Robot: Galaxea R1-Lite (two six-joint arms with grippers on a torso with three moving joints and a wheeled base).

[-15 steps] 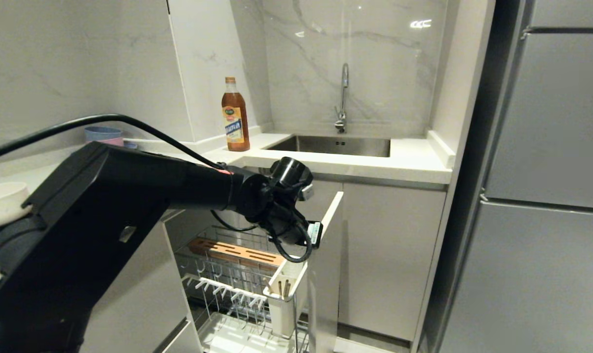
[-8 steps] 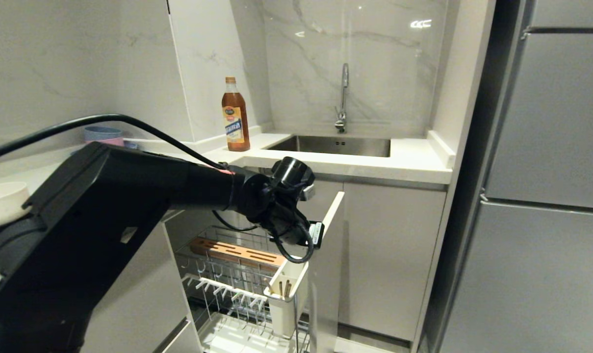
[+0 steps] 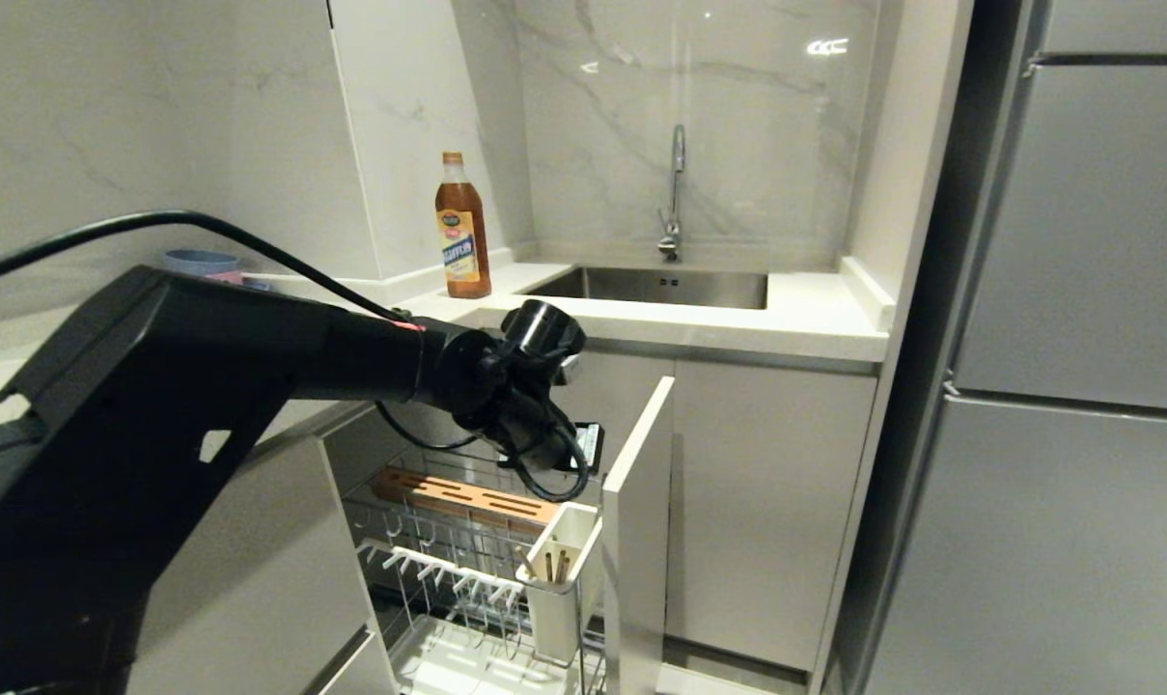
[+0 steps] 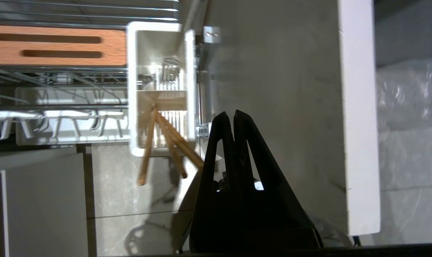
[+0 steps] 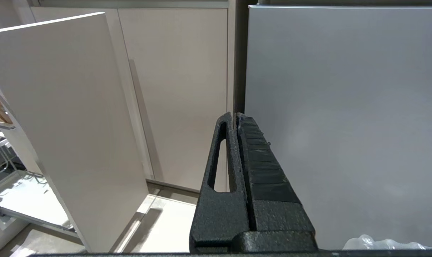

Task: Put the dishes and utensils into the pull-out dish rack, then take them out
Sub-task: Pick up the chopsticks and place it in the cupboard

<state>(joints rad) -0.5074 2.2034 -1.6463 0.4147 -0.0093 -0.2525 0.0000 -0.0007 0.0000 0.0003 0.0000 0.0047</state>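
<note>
The pull-out dish rack (image 3: 448,541) stands drawn out under the counter, its pale-grey front panel (image 3: 636,541) at its right end. Its white utensil caddy (image 3: 559,579) holds the wooden chopsticks (image 3: 556,567), which lean out of the near compartment (image 4: 165,139). My left wrist (image 3: 535,415) hovers above the caddy. The left gripper (image 4: 233,114) points down beside the caddy (image 4: 132,89), shut and empty, over the inner face of the panel (image 4: 280,89). The right gripper (image 5: 235,116) is parked low, shut and empty. Stacked bowls are in view on the counter, and I cannot make out the spoon.
A wooden slotted strip (image 4: 58,44) runs along the rack's back. On the counter stand an oil bottle (image 3: 462,227) and stacked blue and pink bowls (image 3: 202,263), beside a sink (image 3: 660,285). A tall grey fridge (image 3: 1075,386) fills the right.
My left arm has drawn its wrist left, away from the front panel, staying shut. The arm's bulk now covers the counter's left end and the cream bowl seen there earlier.
</note>
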